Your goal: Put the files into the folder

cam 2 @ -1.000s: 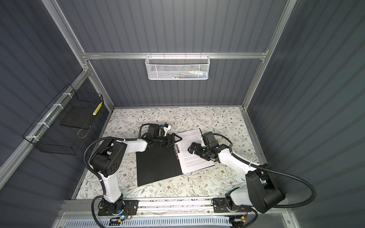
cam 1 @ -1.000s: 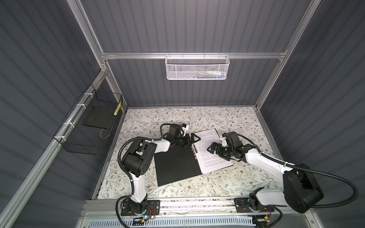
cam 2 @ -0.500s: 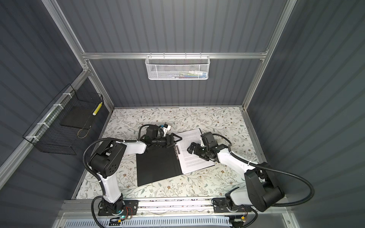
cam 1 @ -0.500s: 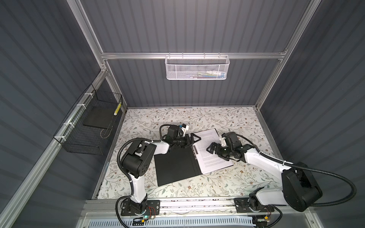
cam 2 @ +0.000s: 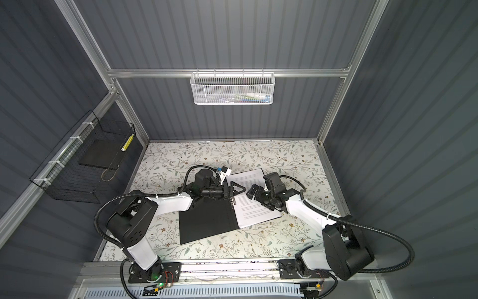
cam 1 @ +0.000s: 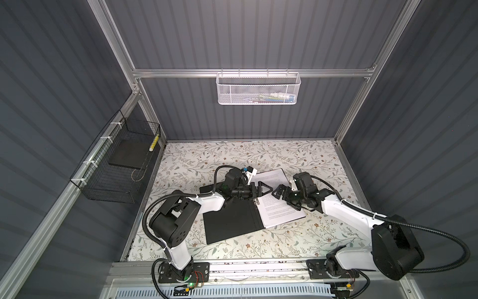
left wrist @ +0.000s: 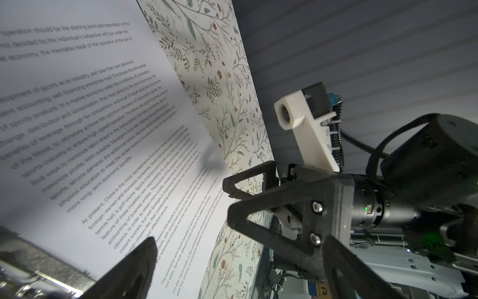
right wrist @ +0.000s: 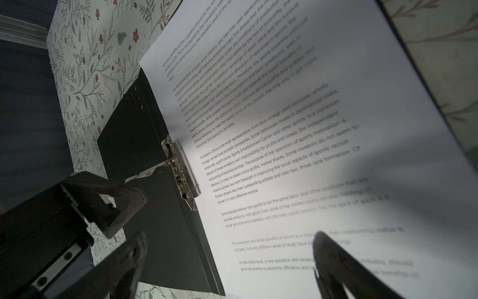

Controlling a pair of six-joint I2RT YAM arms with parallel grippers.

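Left gripper [cam 1: 263,191] and right gripper [cam 1: 284,198] both released, nothing held, tips facing each other just above the files [cam 1: 280,211]. Files sit stacked on the right leaf of the open folder [cam 1: 232,221], edge beside the metal clip [right wrist: 182,169]. Folder is flat on the table [cam 1: 232,160].

Entry: the files [right wrist: 297,116], uppermost page, small black English print on white.
Right wrist view, legible: "At present, China is the most representative from Sino-foreign joint ventures"; "Some people believe that sports is not the same labor"; "On the micro level".
Left wrist view [left wrist: 77,108]: "operation should be the starting point and destination of the".
Both top views: print too small to read.
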